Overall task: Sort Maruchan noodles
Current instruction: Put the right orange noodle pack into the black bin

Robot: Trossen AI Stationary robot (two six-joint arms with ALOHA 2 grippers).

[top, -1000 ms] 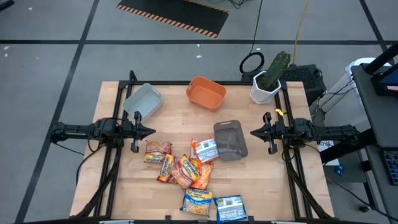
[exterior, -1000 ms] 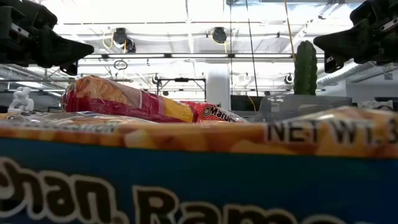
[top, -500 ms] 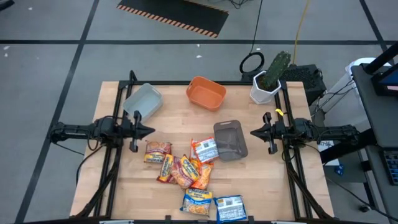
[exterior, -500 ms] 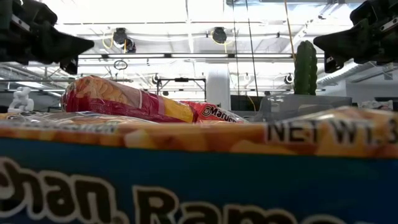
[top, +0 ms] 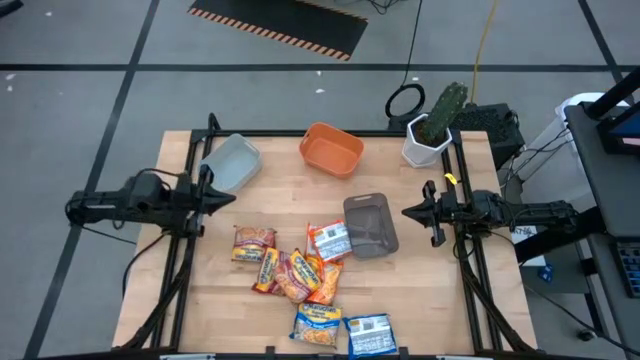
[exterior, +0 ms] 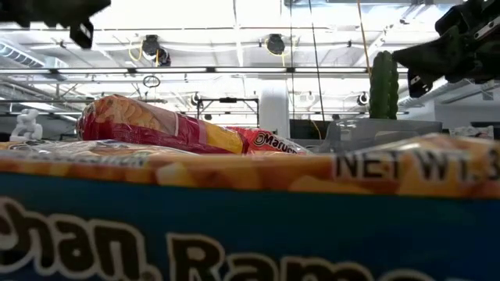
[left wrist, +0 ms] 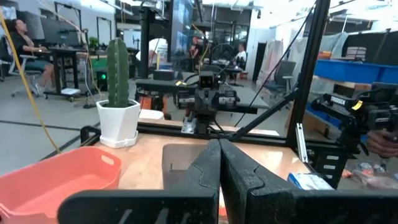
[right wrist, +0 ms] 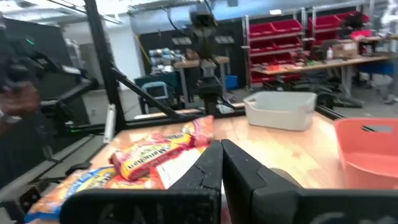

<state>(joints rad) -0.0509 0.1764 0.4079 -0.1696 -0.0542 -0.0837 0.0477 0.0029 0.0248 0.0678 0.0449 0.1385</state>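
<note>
Maruchan noodles (top: 300, 275): 8 packets heaped on the wooden worktop (top: 400, 290) from centre toward 6 o'clock. Legible print: "Maruchan", "Ramen", "NET WT." on the packet nearest the low camera. Left gripper (top: 222, 196) at 9 o'clock, right gripper (top: 412, 212) at 3 o'clock, both pressed together, empty. Potted cactus (top: 432, 125) at 1 o'clock. Workshop with shelving behind.
</note>
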